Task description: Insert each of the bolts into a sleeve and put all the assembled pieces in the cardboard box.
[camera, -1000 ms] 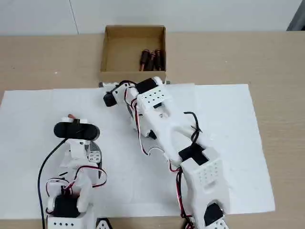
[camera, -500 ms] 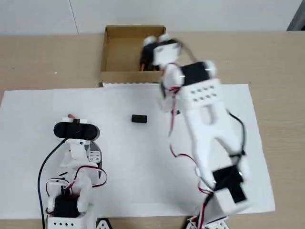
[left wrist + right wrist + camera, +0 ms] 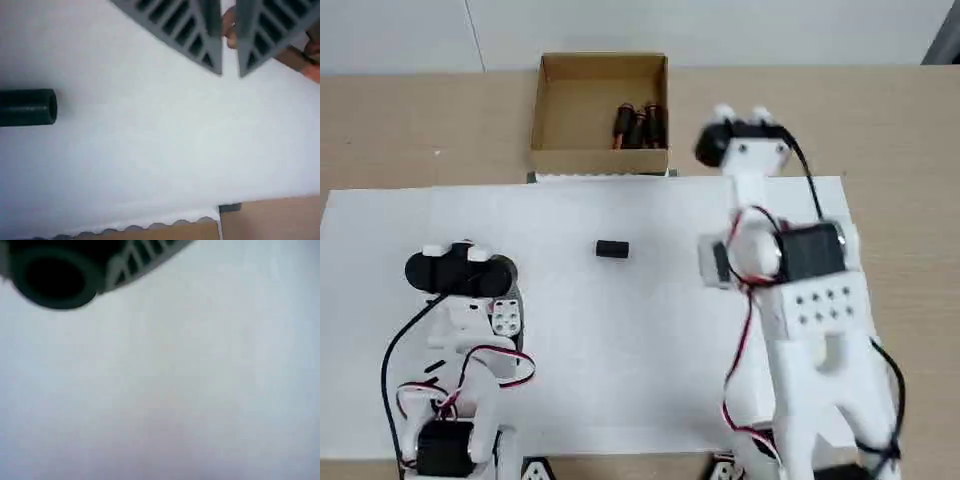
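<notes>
My left gripper (image 3: 229,70) is empty above a copper bolt (image 3: 229,31), which shows between and behind its grey fingers. The gripper hangs over the white paper at the left, under the left arm's wrist (image 3: 455,272). A black sleeve (image 3: 611,249) lies on its side mid-paper, apart from both arms; it is the sleeve (image 3: 27,106) ahead of the left gripper. My right gripper (image 3: 107,275) holds a second black sleeve (image 3: 50,282), open end toward the camera, against a grey finger (image 3: 140,260). The right arm's wrist (image 3: 740,150) stands right of the cardboard box (image 3: 603,160).
Three assembled copper-and-black pieces (image 3: 640,125) lie at the box's right side. The white paper sheet (image 3: 620,350) covers most of the wooden table (image 3: 420,120). The right arm's body spans the paper's right part.
The right arm swung from the box's front left, over the box, then back to the right, uncovering the sleeve on the paper. The left arm shifted slightly left.
</notes>
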{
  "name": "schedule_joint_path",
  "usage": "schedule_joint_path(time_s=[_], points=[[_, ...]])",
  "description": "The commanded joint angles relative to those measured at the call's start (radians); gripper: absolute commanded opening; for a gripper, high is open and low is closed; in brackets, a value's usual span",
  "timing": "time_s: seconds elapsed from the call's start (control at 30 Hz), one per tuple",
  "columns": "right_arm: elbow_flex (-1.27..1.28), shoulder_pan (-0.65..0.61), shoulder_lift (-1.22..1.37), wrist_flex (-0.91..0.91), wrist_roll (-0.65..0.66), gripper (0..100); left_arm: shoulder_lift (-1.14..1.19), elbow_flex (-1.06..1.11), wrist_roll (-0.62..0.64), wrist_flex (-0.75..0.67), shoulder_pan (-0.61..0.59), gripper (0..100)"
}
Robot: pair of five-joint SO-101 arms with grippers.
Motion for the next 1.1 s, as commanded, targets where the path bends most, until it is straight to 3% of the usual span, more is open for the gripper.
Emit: schedule_joint_path(time_s=[0.0, 0.3, 0.47, 0.73, 0.9, 1.07], points=[[0.098, 0.088, -0.117, -0.054, -0.006, 0.2, 0.000, -0.087, -0.014, 0.043, -0.009, 1], [0.253, 0.180, -0.249, -0.110, -0.003, 0.2, 0.310, -0.343, -0.008, 0.107, -0.080, 1], [0.292, 0.180, -0.272, -0.116, -0.009, 0.2, 0.552, -0.549, -0.008, 0.233, -0.094, 1], [0.293, 0.180, -0.277, -0.117, -0.011, 0.2, 0.953, -0.842, 0.025, 0.374, -0.222, 1], [0.293, 0.180, -0.277, -0.131, -0.011, 0.2, 1.178, -0.954, 0.114, 0.445, -0.249, 1], [0.298, 0.180, -0.277, -0.136, -0.011, 0.2, 1.370, -0.974, 0.176, 0.430, -0.242, 1]])
